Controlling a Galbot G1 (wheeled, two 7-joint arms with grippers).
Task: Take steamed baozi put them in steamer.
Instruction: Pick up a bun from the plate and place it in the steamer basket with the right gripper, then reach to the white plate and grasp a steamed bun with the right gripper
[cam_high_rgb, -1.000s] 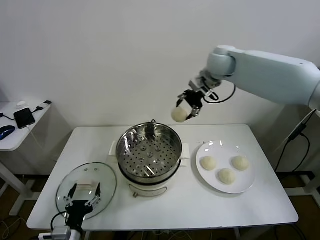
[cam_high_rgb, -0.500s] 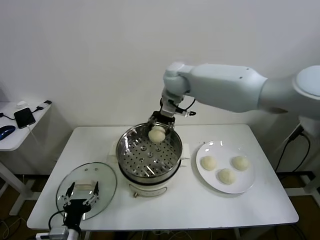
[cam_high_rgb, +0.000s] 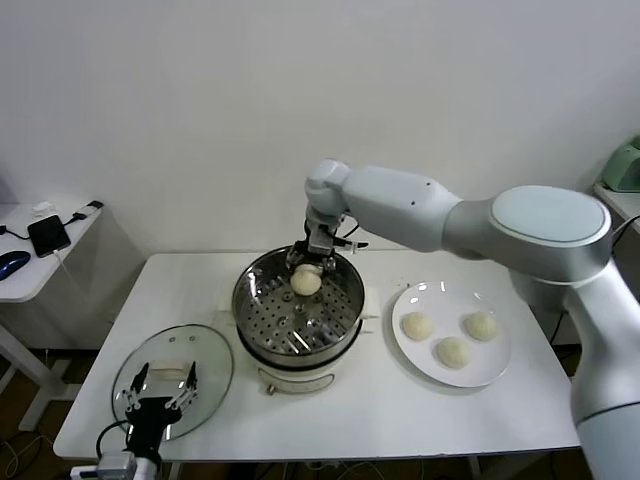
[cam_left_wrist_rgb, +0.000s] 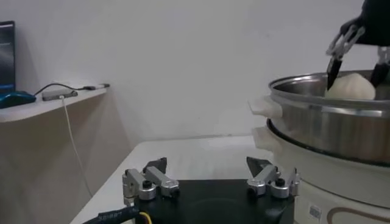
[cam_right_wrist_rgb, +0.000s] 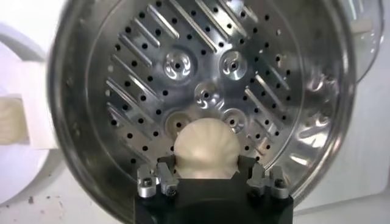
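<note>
The right jaws (cam_high_rgb: 307, 268) hold a baozi (cam_high_rgb: 306, 281) inside the steamer (cam_high_rgb: 298, 305). Beside them, three buns (cam_high_rgb: 451, 335) wait on a plate (cam_high_rgb: 495, 365). Left jaws (cam_high_rgb: 160, 394) open.

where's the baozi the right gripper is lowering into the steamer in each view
Head view: baozi at the steamer's far rim, under the right gripper.
Left wrist view: baozi showing above the steamer rim.
Right wrist view: baozi between the fingers, over the perforated tray.
Shared landmark: the steamer.

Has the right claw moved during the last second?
Yes. The right claw with its baozi came down and leftward, from above the steamer into it.
</note>
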